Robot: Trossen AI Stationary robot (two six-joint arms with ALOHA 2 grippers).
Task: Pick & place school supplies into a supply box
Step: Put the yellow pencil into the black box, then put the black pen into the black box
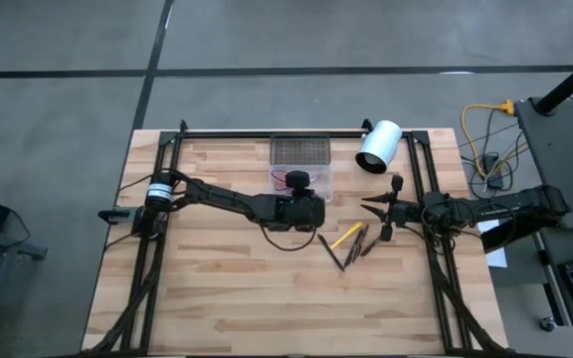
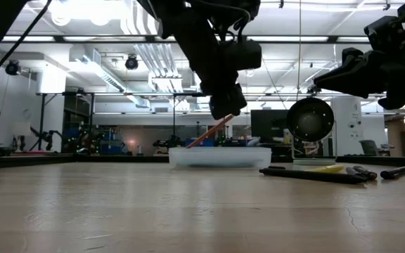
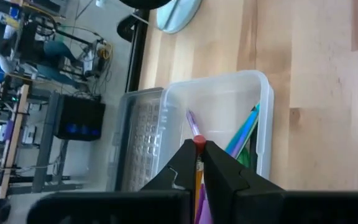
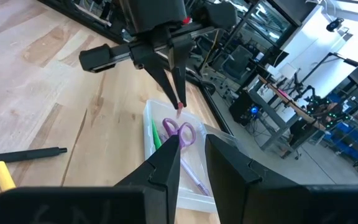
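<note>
The supply box, clear plastic with a dark mesh end, lies at the table's far middle. In it are purple-handled scissors and a green pen. My left gripper hangs over the box, shut on an orange stick with a red end. A yellow pencil and dark pens lie flat on the table right of the box. My right gripper waits at the table's right side, open, with nothing between its fingers. My left gripper pinches the orange stick between its two fingertips, beside the red end, which shows just past them. The fingers slant down toward the box. The stick slopes down from the fingers into the box; the box wall hides its lower end.
A white cylinder with a dark opening lies at the far right, close to the box. Black rails run along the table's left, right and far sides. Bare wood fills the near half of the table.
</note>
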